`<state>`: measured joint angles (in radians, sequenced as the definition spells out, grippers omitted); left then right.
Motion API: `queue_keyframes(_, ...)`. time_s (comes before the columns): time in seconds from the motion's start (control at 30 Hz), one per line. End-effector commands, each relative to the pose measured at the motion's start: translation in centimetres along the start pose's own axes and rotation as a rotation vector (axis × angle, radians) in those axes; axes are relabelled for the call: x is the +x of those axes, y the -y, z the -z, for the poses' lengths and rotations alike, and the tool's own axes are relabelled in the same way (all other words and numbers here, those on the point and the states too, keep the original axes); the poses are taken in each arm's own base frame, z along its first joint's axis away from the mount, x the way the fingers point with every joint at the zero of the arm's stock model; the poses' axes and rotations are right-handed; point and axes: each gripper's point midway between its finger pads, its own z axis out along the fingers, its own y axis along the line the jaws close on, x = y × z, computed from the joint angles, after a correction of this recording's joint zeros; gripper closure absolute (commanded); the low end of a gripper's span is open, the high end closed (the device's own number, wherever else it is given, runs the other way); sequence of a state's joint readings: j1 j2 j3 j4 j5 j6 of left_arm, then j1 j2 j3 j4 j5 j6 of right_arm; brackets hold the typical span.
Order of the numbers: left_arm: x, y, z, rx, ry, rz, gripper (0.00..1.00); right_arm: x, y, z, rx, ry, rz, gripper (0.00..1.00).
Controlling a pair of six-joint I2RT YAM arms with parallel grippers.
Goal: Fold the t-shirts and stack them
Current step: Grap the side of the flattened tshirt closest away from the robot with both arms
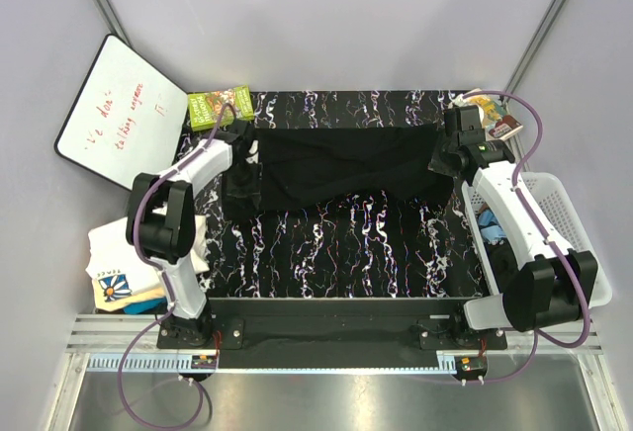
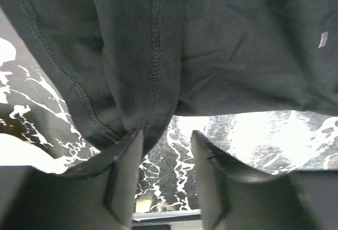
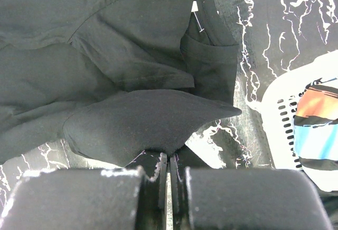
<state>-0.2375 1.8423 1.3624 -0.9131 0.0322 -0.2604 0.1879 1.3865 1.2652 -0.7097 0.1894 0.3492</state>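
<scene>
The black t-shirt (image 1: 341, 166) lies spread and rumpled across the 12 o'clock half of the marbled table (image 1: 336, 253). At its 3 o'clock edge we see the right gripper (image 3: 169, 159) clamped tight on a peaked fold of the black cloth. At its 9 o'clock edge the left gripper (image 2: 166, 134) stands partly open, the stitched hem brushing one fingertip and bare table showing through the gap. On the table at 8 o'clock sits a white printed tee (image 1: 117, 271). The white basket (image 1: 559, 199) stands at 4 o'clock and the whiteboard (image 1: 119, 110) at 10 o'clock.
</scene>
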Motion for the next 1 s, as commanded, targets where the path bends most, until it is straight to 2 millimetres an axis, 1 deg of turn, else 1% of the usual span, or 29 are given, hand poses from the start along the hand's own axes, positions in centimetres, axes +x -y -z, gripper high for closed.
queue_keyframes(0.0, 1.2, -1.6, -1.9, -0.085, -0.042, 0.001, 0.67, -1.3, -0.5, 1.7, -0.028, 0.053, -0.018, 1.00)
queue_keyframes(0.1, 2.1, -2.5, -2.6, -0.131, -0.069, 0.007, 0.84, -1.3, -0.4, 1.7, -0.023, 0.053, -0.013, 1.00)
queue_keyframes(0.13, 2.1, -2.7, -2.6, -0.142, -0.067, 0.013, 1.00, -1.2, -0.4, 1.7, -0.024, 0.053, -0.013, 1.00)
queue_keyframes(0.17, 2.2, -3.1, -2.6, -0.166, -0.068, 0.014, 1.00, -1.3, -0.4, 1.8, -0.024, 0.056, -0.012, 1.00)
queue_keyframes(0.27, 1.9, -3.7, -1.5, -0.202, -0.039, 0.028, 1.00, -1.4, -0.5, 2.1, -0.033, 0.062, -0.010, 1.00)
queue_keyframes(0.33, 1.5, -3.9, -0.3, -0.214, -0.006, 0.041, 1.00, -1.4, -0.3, 2.4, -0.033, 0.067, -0.008, 1.00)
queue_keyframes(0.37, 1.3, -4.1, 0.7, -0.225, 0.018, 0.047, 1.00, -1.5, -0.3, 2.8, -0.037, 0.075, -0.010, 1.00)
queue_keyframes(0.43, 1.2, -4.3, 1.6, -0.228, 0.039, 0.065, 1.00, -1.2, -0.2, 3.1, -0.040, 0.070, -0.006, 1.00)
queue_keyframes(0.47, 1.1, -4.4, 2.5, -0.225, 0.061, 0.073, 1.00, -1.2, -0.2, 3.6, -0.046, 0.077, -0.009, 1.00)
queue_keyframes(0.5, 1.0, -4.4, 2.9, -0.223, 0.070, 0.078, 1.00, -0.9, -0.2, 3.6, -0.056, 0.068, -0.010, 1.00)
queue_keyframes(0.57, 1.6, -4.6, 3.9, -0.212, 0.074, 0.106, 1.00, -0.3, -0.4, 4.3, -0.079, 0.054, -0.009, 1.00)
queue_keyframes(0.6, 1.8, -4.7, 4.2, -0.209, 0.077, 0.120, 1.00, 0.6, -0.3, 4.4, -0.086, 0.026, -0.013, 1.00)
queue_keyframes(0.63, 2.2, -4.9, 4.4, -0.210, 0.075, 0.126, 1.00, 0.9, -0.3, 4.8, -0.094, 0.025, -0.020, 1.00)
queue_keyframes(0.7, 3.3, -5.5, 4.8, -0.214, 0.069, 0.143, 1.00, 2.7, 0.0, 5.1, -0.101, -0.024, -0.021, 1.00)
queue_keyframes(0.73, 4.2, -5.8, 4.9, -0.216, 0.059, 0.153, 1.00, 3.1, 0.2, 5.6, -0.103, -0.028, -0.027, 1.00)
queue_keyframes(0.8, 5.1, -6.4, 5.0, -0.214, 0.048, 0.177, 1.00, 5.7, 0.9, 5.5, -0.087, -0.102, -0.044, 1.00)
queue_keyframes(0.83, 5.9, -6.6, 5.1, -0.212, 0.040, 0.187, 1.00, 6.4, 0.9, 5.9, -0.098, -0.117, -0.052, 1.00)
queue_keyframes(0.9, 6.4, -7.1, 5.2, -0.208, 0.038, 0.207, 1.00, 9.5, 1.4, 6.1, -0.091, -0.215, -0.083, 1.00)
queue_keyframes(0.93, 6.9, -7.3, 5.5, -0.208, 0.031, 0.216, 1.00, 10.4, 1.6, 6.4, -0.087, -0.239, -0.097, 1.00)
queue_keyframes(0.97, 7.1, -7.4, 5.5, -0.207, 0.027, 0.220, 1.00, 12.1, 2.2, 6.2, -0.067, -0.285, -0.103, 1.00)
